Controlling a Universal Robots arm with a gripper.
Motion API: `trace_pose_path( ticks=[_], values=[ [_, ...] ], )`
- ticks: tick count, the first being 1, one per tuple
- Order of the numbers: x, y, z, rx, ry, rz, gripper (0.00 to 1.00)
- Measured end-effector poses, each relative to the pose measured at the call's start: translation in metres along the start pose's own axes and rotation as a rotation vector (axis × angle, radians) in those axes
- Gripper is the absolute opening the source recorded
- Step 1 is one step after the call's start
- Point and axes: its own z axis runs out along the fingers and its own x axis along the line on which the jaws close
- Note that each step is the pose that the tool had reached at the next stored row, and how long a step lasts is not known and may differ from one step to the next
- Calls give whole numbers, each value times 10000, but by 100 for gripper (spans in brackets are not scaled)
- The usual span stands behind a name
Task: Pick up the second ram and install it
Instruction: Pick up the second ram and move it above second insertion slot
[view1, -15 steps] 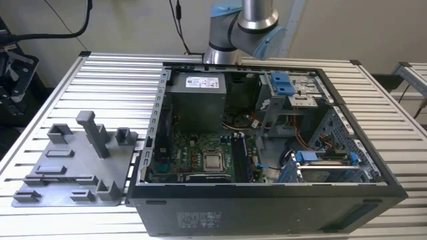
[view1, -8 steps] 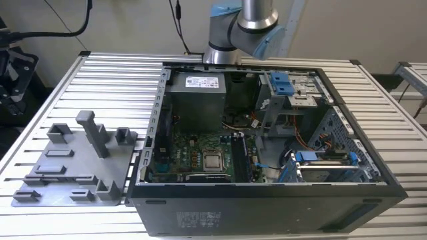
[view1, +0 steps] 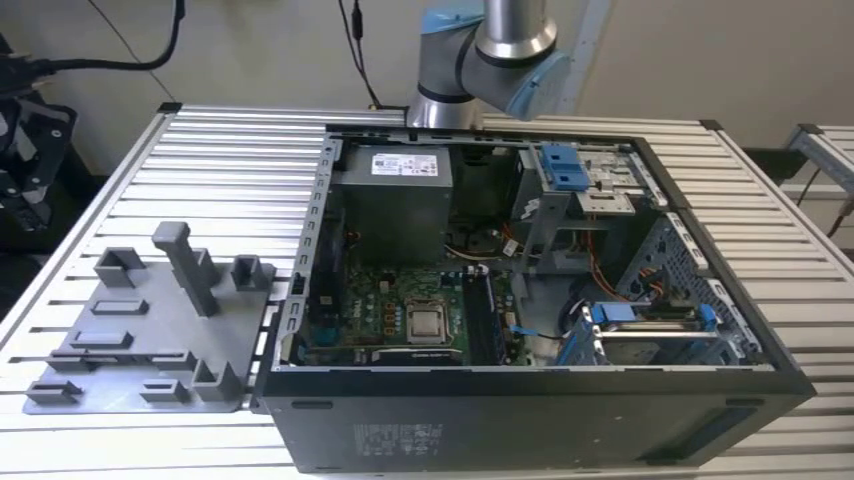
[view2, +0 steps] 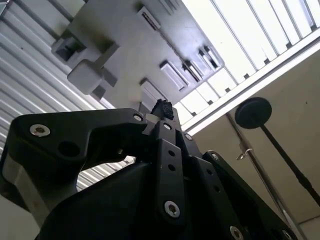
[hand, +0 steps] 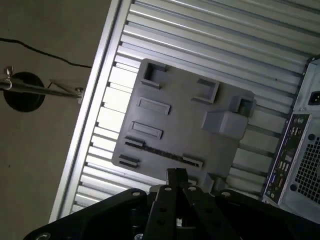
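We see a matte black pincer (hand: 176, 176) built of flat, angular link bars pinned with round silver screws (view2: 171, 208). Behind the pincer, the polished silver tube arm (view1: 514, 25) carries grey joint housings (view1: 454, 75) and pale blue end caps (view1: 443, 22).

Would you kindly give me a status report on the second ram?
Gripper above the grey tray. Second ram seemingly lying on it, not yet lifted. Nothing between them.

Second ram (hand: 159, 152), thin near-black stick, on its long edge, slotted along one side of the grey fixture tray (hand: 185, 120)
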Motion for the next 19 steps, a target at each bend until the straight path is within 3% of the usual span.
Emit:
trace_pose_path(
  ticks=[11,19],
  values=[
    [0,0,0,5,73,-1352,11],
    [0,-1,0,29,152,-2661,11]
  ],
)
